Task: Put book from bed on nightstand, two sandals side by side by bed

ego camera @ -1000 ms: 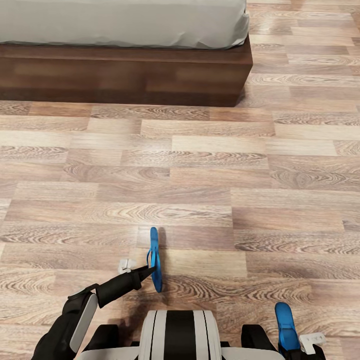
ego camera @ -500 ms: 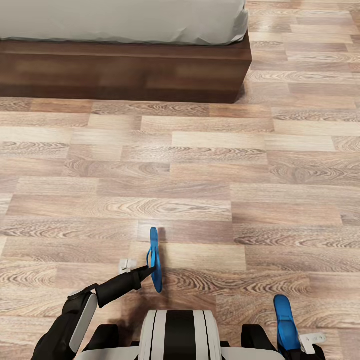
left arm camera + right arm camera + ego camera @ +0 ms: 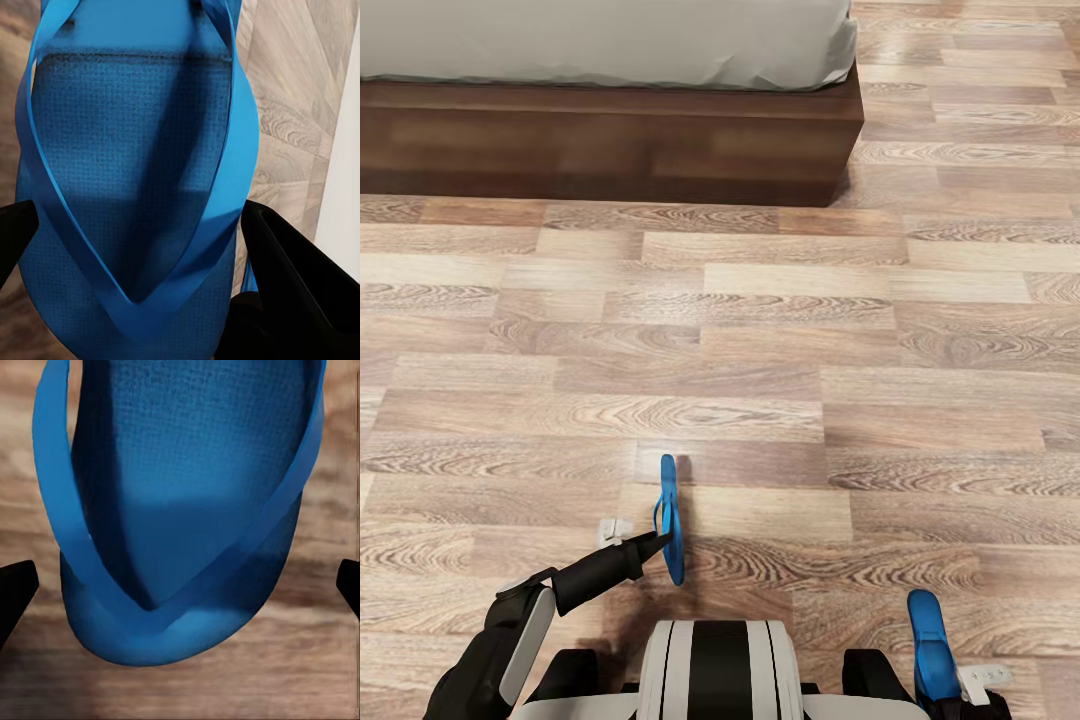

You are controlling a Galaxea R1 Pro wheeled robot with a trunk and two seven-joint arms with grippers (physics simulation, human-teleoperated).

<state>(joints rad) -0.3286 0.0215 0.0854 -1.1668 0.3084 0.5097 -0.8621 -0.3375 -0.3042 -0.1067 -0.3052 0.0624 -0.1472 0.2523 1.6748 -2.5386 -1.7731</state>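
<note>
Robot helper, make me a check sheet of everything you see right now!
Surface: wood-plank floor, bare planks between robot and bed.
Job's things: bed ahead; left sandal held on edge; right sandal lying on floor.
Clutter: nothing seen.
Grippers: left claw shut on left sandal; right claw open around right sandal, black fingers flank it.
Cables: nothing seen.
Surroundings: bed's dark wooden frame, pale mattress.

Bright blue sandals (image 3: 672, 520), dark-brown bed (image 3: 610, 140), wood-grain floor (image 3: 760, 330).
</note>
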